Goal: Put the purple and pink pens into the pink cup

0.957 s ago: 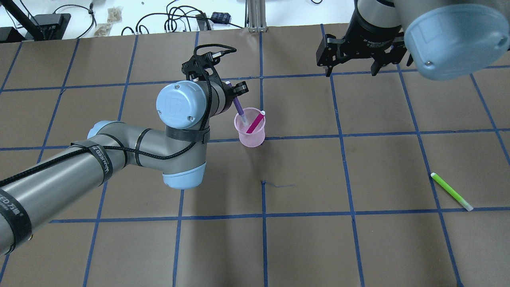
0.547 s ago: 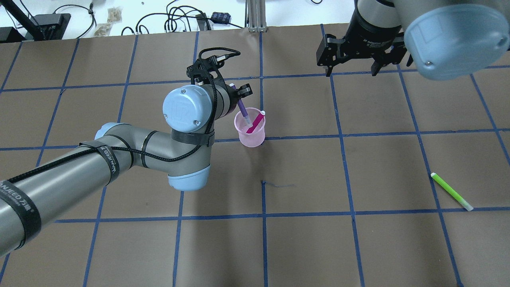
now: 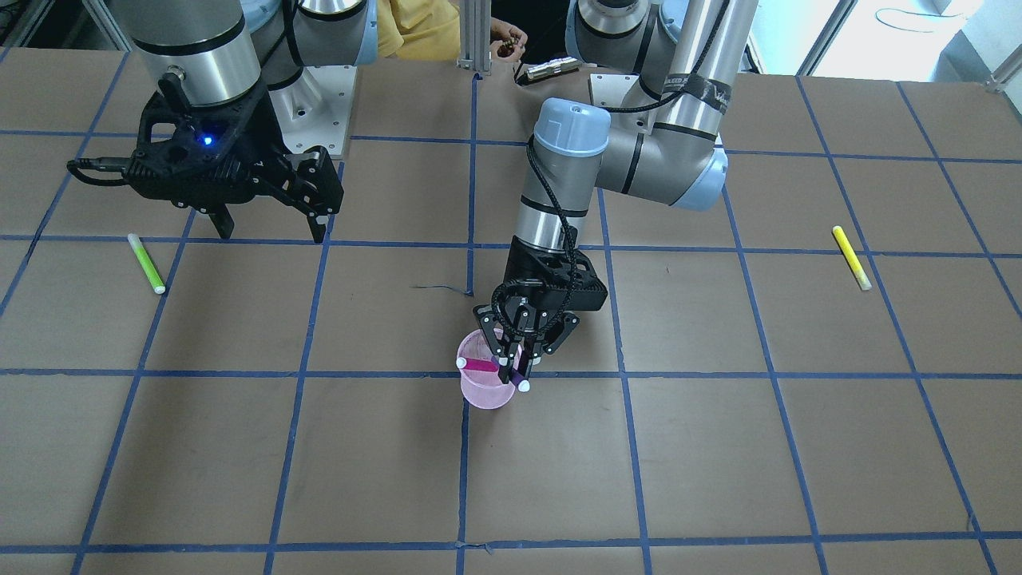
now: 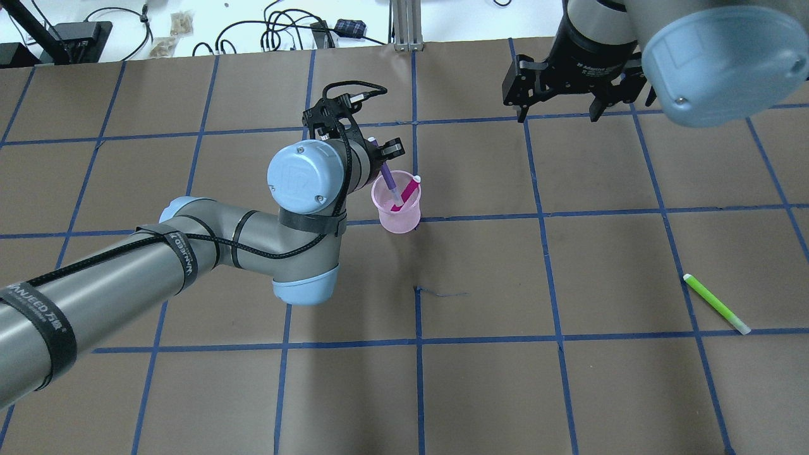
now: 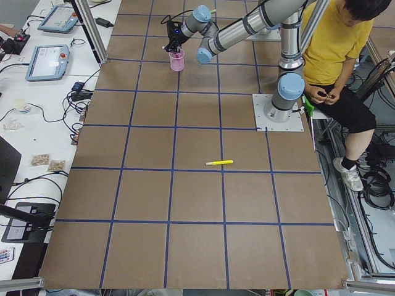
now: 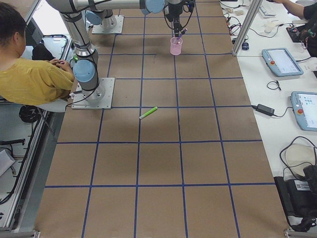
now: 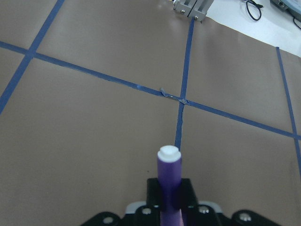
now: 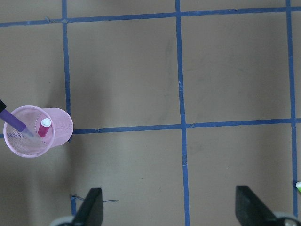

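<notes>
The pink mesh cup (image 4: 399,215) stands upright near the table's middle and also shows in the front view (image 3: 485,393) and the right wrist view (image 8: 56,128). The pink pen (image 4: 407,191) leans inside it, white cap up. My left gripper (image 4: 381,153) is shut on the purple pen (image 4: 387,178) just above the cup's rim, and the pen's lower end is inside the cup. The left wrist view shows the purple pen's (image 7: 168,181) white top end between the fingers. My right gripper (image 4: 556,104) is open and empty, hovering far to the right.
A green pen (image 4: 716,304) lies at the right front of the table. A yellow pen (image 3: 851,257) lies on the robot's left side. A person in a yellow shirt (image 5: 336,43) sits behind the robot base. Cables lie beyond the table's far edge.
My left arm has shifted right toward the cup, carrying the purple pen farther over and into it. The right arm, cup and pink pen have not moved.
</notes>
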Available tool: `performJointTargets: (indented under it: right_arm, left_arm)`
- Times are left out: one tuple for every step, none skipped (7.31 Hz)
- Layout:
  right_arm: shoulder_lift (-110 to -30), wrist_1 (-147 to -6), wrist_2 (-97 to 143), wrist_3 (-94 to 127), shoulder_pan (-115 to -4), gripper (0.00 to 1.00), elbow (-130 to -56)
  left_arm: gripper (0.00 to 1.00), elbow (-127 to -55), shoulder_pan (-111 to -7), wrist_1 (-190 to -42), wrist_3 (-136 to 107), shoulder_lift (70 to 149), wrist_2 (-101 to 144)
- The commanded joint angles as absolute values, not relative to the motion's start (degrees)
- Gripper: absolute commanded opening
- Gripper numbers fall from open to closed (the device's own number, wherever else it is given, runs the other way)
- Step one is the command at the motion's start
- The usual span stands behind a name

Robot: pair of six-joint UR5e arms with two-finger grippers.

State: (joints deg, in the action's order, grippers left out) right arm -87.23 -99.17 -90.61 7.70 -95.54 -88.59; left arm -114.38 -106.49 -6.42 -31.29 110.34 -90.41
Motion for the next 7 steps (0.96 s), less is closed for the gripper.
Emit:
performJointTargets:
  right_arm:
    - [-87.1, -99.1, -90.6, 7.3, -95.5, 1.0, -88.7]
    - [-87.1, -98.9, -90.6, 7.3, -95.5, 1.0, -88.7]
    - [-87.1, -98.5, -90.6, 7.3, -95.5, 1.0, -88.7]
    - [-87.1, -98.6, -90.6, 7.2, -95.5, 1.0, -88.6]
    - [-87.1, -98.6, -90.6, 7.2, -95.5, 1.0, -88.7]
    - [-87.1, -98.8, -90.6, 7.1, -95.5, 1.0, -88.7]
    - [-87.0, -98.6, -90.6, 7.0, -95.5, 1.0, -88.7]
  left_arm:
    - [0.91, -114.3, -106.5, -6.4, -31.4, 110.4, -90.5]
    - [0.91, -114.3, -106.5, -6.4, -31.4, 110.4, -90.5]
    - [0.97, -113.6, -106.3, -6.9, -31.4, 110.0, -90.6]
    - [1.0, -113.1, -104.8, -8.9, -30.7, 109.1, -89.6]
    - [1.0, -111.5, -101.7, -16.0, -30.2, 107.7, -87.2]
    - [1.0, -108.7, -98.3, -24.4, -26.6, 106.2, -82.8]
    - [1.0, -105.9, -95.0, -35.6, -19.4, 104.4, -82.5]
